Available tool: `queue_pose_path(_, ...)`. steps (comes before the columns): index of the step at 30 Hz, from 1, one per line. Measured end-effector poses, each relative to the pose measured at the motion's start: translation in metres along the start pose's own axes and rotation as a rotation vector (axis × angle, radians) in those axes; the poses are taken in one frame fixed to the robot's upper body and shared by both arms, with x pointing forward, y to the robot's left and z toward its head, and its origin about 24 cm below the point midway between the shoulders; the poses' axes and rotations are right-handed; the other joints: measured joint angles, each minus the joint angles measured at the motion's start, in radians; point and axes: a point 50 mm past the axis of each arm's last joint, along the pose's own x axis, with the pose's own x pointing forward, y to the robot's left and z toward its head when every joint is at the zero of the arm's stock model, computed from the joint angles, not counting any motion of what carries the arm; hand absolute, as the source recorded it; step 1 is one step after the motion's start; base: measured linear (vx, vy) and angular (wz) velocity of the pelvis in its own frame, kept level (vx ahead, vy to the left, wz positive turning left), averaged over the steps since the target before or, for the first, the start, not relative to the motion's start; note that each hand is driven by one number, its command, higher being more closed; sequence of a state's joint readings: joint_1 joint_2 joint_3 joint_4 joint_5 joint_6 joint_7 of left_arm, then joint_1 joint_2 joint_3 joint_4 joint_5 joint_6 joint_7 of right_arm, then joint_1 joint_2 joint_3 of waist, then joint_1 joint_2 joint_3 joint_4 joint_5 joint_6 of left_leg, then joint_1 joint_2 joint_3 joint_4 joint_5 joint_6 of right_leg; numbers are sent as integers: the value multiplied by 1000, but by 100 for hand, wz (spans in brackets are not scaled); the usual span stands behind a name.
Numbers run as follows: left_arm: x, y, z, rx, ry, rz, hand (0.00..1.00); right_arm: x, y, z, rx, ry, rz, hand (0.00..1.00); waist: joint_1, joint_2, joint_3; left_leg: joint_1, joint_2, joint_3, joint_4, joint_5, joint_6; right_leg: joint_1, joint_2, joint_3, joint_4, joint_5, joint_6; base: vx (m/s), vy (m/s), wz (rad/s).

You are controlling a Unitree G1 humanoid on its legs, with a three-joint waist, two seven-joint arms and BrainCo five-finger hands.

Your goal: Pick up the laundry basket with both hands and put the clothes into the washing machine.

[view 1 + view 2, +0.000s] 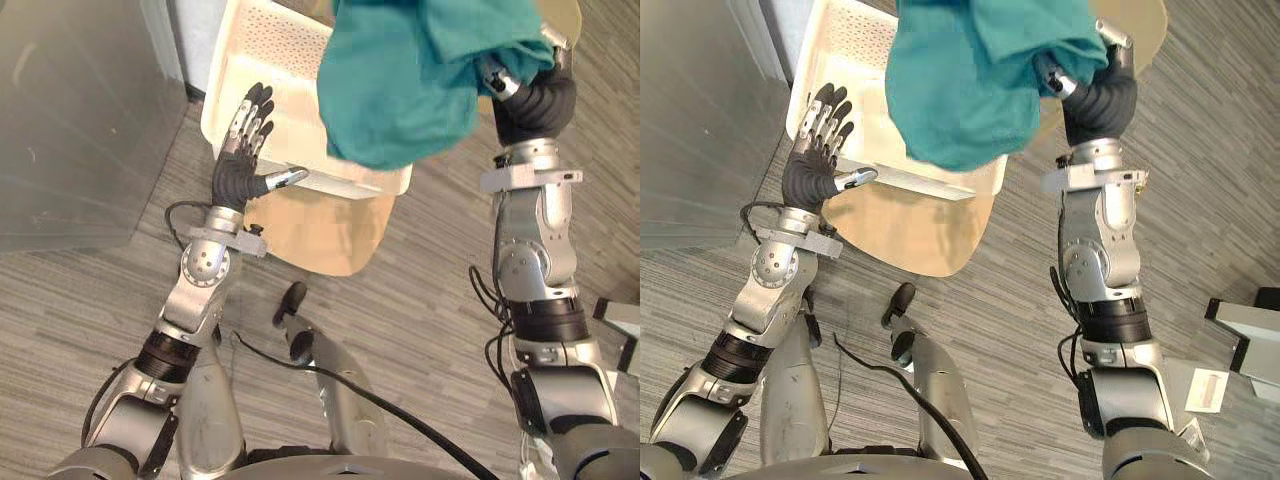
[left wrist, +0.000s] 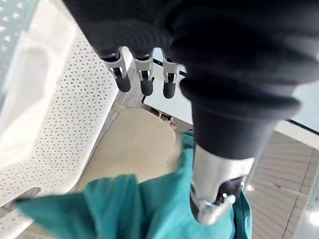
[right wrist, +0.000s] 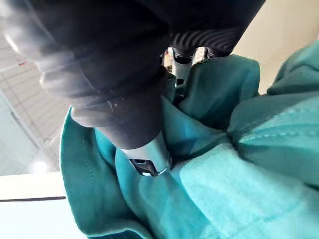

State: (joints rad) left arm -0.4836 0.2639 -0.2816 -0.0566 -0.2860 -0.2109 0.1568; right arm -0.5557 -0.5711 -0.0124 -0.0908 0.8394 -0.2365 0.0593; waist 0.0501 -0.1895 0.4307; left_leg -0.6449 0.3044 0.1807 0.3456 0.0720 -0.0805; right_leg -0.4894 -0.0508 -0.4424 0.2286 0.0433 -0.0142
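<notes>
A white perforated laundry basket (image 1: 270, 50) stands on a round beige table (image 1: 320, 230). My left hand (image 1: 240, 165) is open in the air above the basket's near left part, fingers (image 2: 142, 74) straight and the thumb pointing sideways. My right hand (image 1: 535, 100) is raised at the basket's right side and is shut on a teal garment (image 1: 400, 80), which hangs bunched above the basket and hides its right half. In the right wrist view the thumb (image 3: 144, 149) presses into the folds of the teal cloth (image 3: 239, 174).
A tall grey panel (image 1: 70, 120) stands on the left, close to the basket and my left arm. A light grey box (image 1: 1250, 330) sits on the striped grey floor at the lower right. Open floor lies on the near side of the table.
</notes>
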Motion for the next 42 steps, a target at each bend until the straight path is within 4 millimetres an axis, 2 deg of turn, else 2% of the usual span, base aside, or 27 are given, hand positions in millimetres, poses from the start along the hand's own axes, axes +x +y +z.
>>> queue_pose_path(3, 12, -4, 5, 72, -32, -23, 0, -11, 2, -1, -5, 34, 44, 100, -4, 0, 0, 6, 1, 8, 1, -1, 0, -1, -1, 8, 4, 0, 0, 50, -25, -7)
queue_pose_path(5, 29, -12, 8, 147, -47, -77, 0, -19, 1, 0, -20, 81, 94, 100, -9, 0, 0, 15, -1, 15, 2, -1, 1, 0, -5, 15, 13, 0, 0, 26, -18, -6)
queue_pose_path(9, 47, -19, 12, 203, -58, -132, 0, -20, 9, 9, -37, 86, 186, 100, -39, 0, 0, 17, -1, 22, 13, -5, 6, -8, -14, 26, 31, 0, 0, 4, -5, -7)
queue_pose_path(12, 53, -25, 15, 165, -61, -155, 0, -20, 15, 13, -10, 70, 208, 100, -46, 0, 0, 14, 0, 50, 25, -11, 12, -34, -16, 56, 41, 3, 1, -12, -20, -23)
queue_pose_path(16, 69, -34, 13, 111, -15, -202, 0, -22, 22, 8, 6, 99, 254, 100, -62, 3, 2, -18, 8, 62, 57, -22, 21, -63, -16, 71, 36, 23, 1, -22, 1, -16)
queue_pose_path(19, 77, -44, 16, 73, -2, -250, 0, -19, 30, 12, 8, 79, 292, 100, -69, 23, 19, -35, 6, 68, 77, -27, 29, -77, -20, 78, 35, 37, 3, -22, 21, -8)
queue_pose_path(24, 85, -58, 12, 72, 40, -307, 0, -21, 47, 8, 40, 95, 359, 100, -68, 32, 26, -37, 1, 92, 80, -29, 32, -102, -32, 100, 46, 41, 9, -11, 6, -9)
queue_pose_path(28, 92, -69, 21, 43, 29, -349, 0, -20, 58, 11, 61, 70, 390, 100, -76, 59, 52, -39, 0, 97, 87, -31, 36, -109, -41, 104, 56, 42, 12, -1, -6, -3)
queue_pose_path(31, 92, -73, 22, -24, 46, -358, 0, -21, 60, 12, 69, 57, 390, 100, -79, 63, 54, -39, 1, 100, 87, -31, 36, -114, -41, 106, 59, 42, 12, 6, -14, -3)
queue_pose_path(32, 92, -73, 23, -59, 50, -357, 100, -21, 60, 12, 88, 52, 388, 100, -79, 63, 54, -39, 2, 105, 87, -31, 36, -118, -41, 110, 61, 42, 11, 16, -22, -10)
queue_pose_path(39, 91, -76, 32, -123, 4, -370, 100, -23, 63, 13, 146, 13, 386, 100, -83, 63, 54, -50, 21, 120, 122, -52, 38, -131, -31, 129, 67, 48, 6, 17, -12, -10)
queue_pose_path(40, 90, -77, 33, -132, -5, -370, 100, -23, 63, 14, 150, 4, 387, 0, -84, 63, 54, -52, 22, 120, 125, -53, 38, -132, -31, 130, 69, 48, 6, 15, -6, -4)
queue_pose_path(42, 89, -77, 33, -155, -12, -339, 100, -24, 66, 14, 159, -2, 398, 0, -84, 63, 54, -52, 21, 120, 125, -53, 38, -133, -31, 130, 71, 48, 6, 0, 0, 0)
